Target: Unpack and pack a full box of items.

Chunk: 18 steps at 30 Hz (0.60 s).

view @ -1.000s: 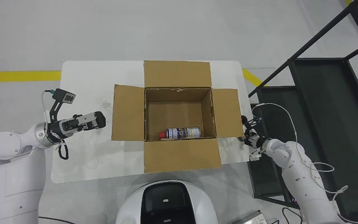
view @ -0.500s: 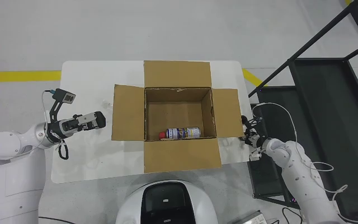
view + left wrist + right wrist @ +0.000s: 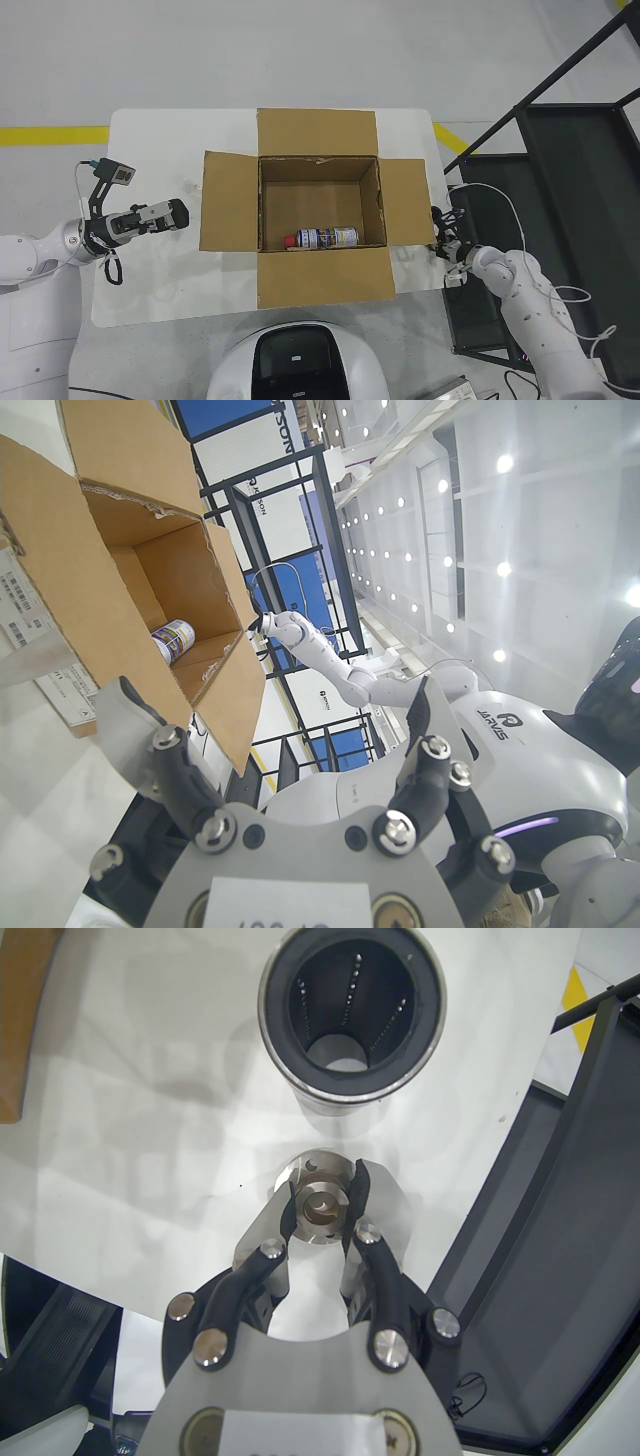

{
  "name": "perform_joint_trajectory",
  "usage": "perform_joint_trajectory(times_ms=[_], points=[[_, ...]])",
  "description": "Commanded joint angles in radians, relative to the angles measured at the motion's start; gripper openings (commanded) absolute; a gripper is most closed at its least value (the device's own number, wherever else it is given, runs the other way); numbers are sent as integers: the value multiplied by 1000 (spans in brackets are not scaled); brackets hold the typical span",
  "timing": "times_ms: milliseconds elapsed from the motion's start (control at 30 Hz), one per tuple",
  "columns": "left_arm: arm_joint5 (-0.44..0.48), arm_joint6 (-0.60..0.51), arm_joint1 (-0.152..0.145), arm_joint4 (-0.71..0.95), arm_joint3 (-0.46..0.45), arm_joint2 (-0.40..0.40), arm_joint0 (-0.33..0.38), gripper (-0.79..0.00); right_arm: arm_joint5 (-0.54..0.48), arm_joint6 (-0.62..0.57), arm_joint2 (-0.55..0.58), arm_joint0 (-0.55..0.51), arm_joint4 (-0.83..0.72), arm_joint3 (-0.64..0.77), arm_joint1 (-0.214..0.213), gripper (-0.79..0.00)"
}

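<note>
An open cardboard box (image 3: pixel 229 200) sits mid-table with all its flaps spread out. A labelled can (image 3: pixel 322 238) lies on its side inside, along the near wall, and shows as the can (image 3: pixel 172 640) in the left wrist view. My left gripper (image 3: pixel 180 213) hangs open and empty over the table left of the box, its fingertips (image 3: pixel 127 705) wide apart. My right gripper (image 3: pixel 322 1205) is at the table's right edge (image 3: pixel 441 243), shut on a small flanged metal bushing (image 3: pixel 320 1208) that stands on the tabletop.
A larger metal sleeve with a black lining (image 3: pixel 352 1028) stands upright on the table just beyond the bushing. A black metal rack (image 3: pixel 570 160) adjoins the table's right side. Bare white tabletop (image 3: pixel 160 150) lies left of the box.
</note>
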State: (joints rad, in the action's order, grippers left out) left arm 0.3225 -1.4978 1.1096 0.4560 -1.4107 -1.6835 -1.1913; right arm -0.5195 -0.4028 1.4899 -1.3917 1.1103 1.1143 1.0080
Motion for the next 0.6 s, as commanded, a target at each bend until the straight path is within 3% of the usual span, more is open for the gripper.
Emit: perform_joint_trajectory(times_ms=[0, 267, 567], points=[[0, 0, 0, 0, 0, 0, 0, 0, 3, 1, -3, 2, 4, -1, 0, -785], [0, 0, 0, 0, 0, 0, 0, 0, -12, 19, 44, -34, -5, 56, -12, -785], [0, 0, 0, 0, 0, 0, 0, 0, -104, 0, 212, -183, -124, 245, -40, -785]])
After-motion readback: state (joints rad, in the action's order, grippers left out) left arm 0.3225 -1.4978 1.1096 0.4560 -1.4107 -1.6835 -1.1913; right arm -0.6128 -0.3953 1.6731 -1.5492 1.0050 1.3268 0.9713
